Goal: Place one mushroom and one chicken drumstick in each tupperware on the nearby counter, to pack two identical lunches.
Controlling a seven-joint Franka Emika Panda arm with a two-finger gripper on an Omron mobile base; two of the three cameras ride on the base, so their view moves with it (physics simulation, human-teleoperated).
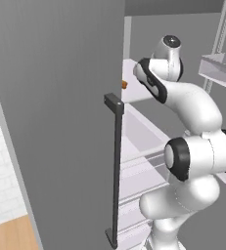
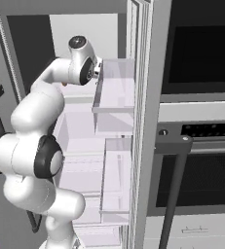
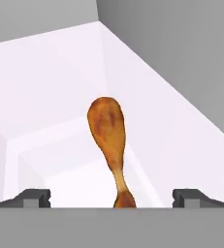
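A chicken drumstick [image 3: 107, 131], orange-brown, lies on the white fridge shelf [image 3: 50, 97]. Its round end points away from the hand and its thin bone end points toward it. My gripper [image 3: 111, 197] is open, one dark fingertip [image 3: 36, 196] on each side of the bone end, well apart from it and gripping nothing. In the left base view a small orange piece of the drumstick [image 1: 124, 84] shows on the shelf just past the arm's wrist. The mushroom, the tupperware and the counter are out of view.
The arm reaches into an open fridge. The grey fridge door with its long dark handle [image 1: 116, 166] stands close on the left. Clear door shelves [image 2: 115, 87] hang on the right, and beyond them is a black built-in oven [image 2: 201, 146].
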